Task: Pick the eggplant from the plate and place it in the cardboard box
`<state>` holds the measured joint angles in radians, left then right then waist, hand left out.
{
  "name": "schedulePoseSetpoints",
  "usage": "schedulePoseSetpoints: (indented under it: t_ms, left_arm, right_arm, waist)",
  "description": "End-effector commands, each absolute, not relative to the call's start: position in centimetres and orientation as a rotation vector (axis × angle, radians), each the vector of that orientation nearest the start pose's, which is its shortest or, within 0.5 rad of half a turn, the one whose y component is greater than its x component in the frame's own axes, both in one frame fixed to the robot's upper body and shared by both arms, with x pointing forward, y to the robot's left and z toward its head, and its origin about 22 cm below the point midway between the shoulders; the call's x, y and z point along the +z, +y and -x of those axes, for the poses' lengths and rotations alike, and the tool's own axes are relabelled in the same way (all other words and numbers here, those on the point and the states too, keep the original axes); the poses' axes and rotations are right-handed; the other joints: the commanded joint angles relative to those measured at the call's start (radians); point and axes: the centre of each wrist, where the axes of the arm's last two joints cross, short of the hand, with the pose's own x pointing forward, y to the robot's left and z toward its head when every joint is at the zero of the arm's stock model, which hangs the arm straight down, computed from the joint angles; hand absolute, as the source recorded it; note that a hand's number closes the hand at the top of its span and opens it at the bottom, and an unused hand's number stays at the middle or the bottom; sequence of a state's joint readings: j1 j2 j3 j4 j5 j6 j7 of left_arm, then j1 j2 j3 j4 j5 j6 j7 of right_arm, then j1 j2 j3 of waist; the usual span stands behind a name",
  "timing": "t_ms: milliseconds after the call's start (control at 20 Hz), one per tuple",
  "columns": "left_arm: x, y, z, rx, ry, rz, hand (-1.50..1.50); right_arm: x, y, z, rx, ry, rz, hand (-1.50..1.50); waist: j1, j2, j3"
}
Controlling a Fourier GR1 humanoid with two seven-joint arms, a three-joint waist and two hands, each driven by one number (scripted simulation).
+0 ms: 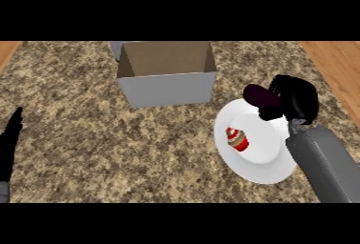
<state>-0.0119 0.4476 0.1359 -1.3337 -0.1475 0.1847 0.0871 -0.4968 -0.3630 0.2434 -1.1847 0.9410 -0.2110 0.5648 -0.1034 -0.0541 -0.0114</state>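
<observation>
Eggplant (pixel 260 96) within the curled right robot hand (pixel 295 97), over the far edge of the plate (pixel 262 167)

right hand (pixel 294 97): curled round eggplant (pixel 259 95) | left hand (pixel 10 138): open, at left edge

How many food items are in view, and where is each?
2. The cupcake sits on the plate; the eggplant is in the right hand, at the plate's far rim. The hand hides part of it.
</observation>
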Motion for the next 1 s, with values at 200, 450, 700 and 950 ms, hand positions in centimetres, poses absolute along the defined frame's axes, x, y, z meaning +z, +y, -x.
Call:
schedulePoseSetpoints:
  t_ms: [200, 450, 700, 950]
  left_arm:
    - [1.3, 37.2, -24.6, -0.183, -1.324, -0.673, 0.00]
    - [1.5, 36.0, -26.1, -0.196, -1.357, -0.662, 0.00]
    - [2.8, 37.1, -27.1, -0.231, -1.378, -0.651, 0.00]
    - [0.9, 34.2, -26.4, -0.240, -1.384, -0.620, 0.00]
  right_arm:
    - [13.4, -10.2, -31.2, 0.589, -1.271, 1.397, 1.50]
    - [20.1, -4.8, -30.3, 0.470, -1.334, 1.326, 1.50]
    - [21.3, -3.3, -34.0, 0.364, -1.332, 1.310, 1.50]
    - [21.0, -5.3, -38.3, 0.275, -1.322, 1.230, 1.50]
  waist:
    - [0.066, 0.031, 0.007]
    - [0.101, 0.050, 0.010]
    - [0.125, 0.059, 0.010]
    - [0.133, 0.063, 0.011]
